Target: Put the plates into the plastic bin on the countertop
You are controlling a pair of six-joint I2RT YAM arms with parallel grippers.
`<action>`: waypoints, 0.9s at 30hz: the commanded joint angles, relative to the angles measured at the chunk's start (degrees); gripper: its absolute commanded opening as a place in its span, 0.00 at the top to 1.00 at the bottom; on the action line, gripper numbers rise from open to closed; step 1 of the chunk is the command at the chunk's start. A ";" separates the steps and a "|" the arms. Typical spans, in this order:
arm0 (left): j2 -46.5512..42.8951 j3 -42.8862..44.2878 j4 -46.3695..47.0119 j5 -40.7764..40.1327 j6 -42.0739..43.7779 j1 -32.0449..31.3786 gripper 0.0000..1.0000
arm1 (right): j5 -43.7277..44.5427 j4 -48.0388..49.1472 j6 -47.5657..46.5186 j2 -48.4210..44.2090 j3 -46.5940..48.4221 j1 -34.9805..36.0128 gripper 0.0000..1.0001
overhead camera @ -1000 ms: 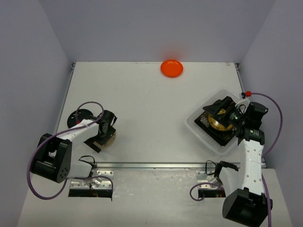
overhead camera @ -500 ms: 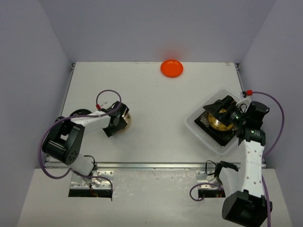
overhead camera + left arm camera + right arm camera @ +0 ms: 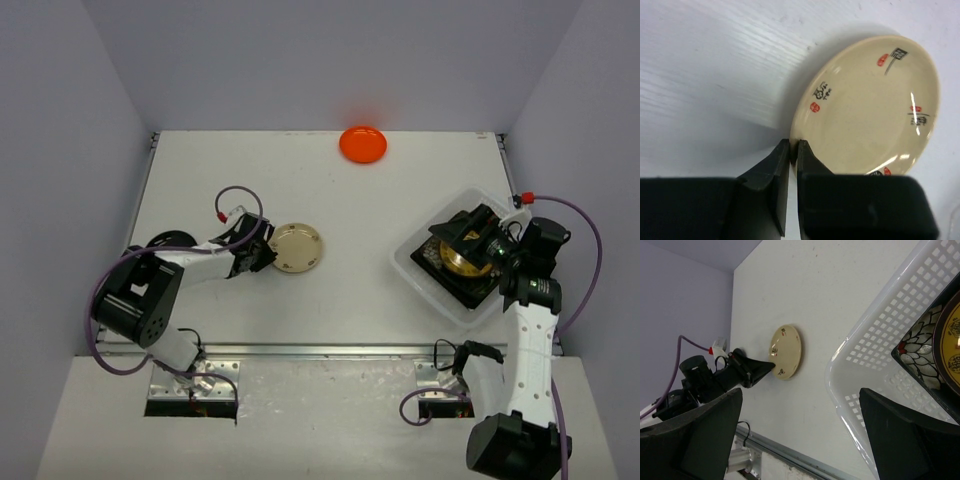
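A small round cream plate (image 3: 297,247) (image 3: 870,107) lies left of the countertop's (image 3: 330,200) middle, with my left gripper (image 3: 264,256) (image 3: 794,146) shut on its near-left rim. That edge looks slightly raised. An orange round plate (image 3: 362,143) sits at the far edge. A dark round plate (image 3: 165,241) shows partly behind the left arm. The plastic bin (image 3: 425,278) (image 3: 875,355) at the right holds a dark square flowered plate with a round yellow plate on it. My right gripper (image 3: 490,240) (image 3: 800,440) hangs open over the bin with nothing between its fingers.
A metal rail (image 3: 330,350) runs along the countertop's front edge. Lilac walls close in the left, right and back sides. A purple cable (image 3: 240,205) loops over the left arm, and another (image 3: 575,215) arcs past the bin's right side.
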 commanded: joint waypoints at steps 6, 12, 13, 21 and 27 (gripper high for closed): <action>-6.38 -8.90 16.20 9.47 1.53 0.46 1.00 | -9.33 7.19 3.24 0.73 -0.62 0.32 0.01; -12.17 -9.98 18.74 14.93 4.71 0.46 1.00 | -16.88 14.90 3.63 3.99 -0.72 6.99 0.01; -13.47 -10.38 19.30 15.99 4.71 0.46 1.00 | -16.47 13.04 1.27 4.54 0.04 8.50 0.01; -26.87 -11.33 20.66 29.62 3.74 -1.40 1.00 | -7.12 5.37 -9.74 15.69 5.99 24.43 0.09; -29.89 -5.78 17.78 32.99 3.93 -7.50 1.00 | -0.61 3.51 -13.25 25.91 10.84 31.36 0.24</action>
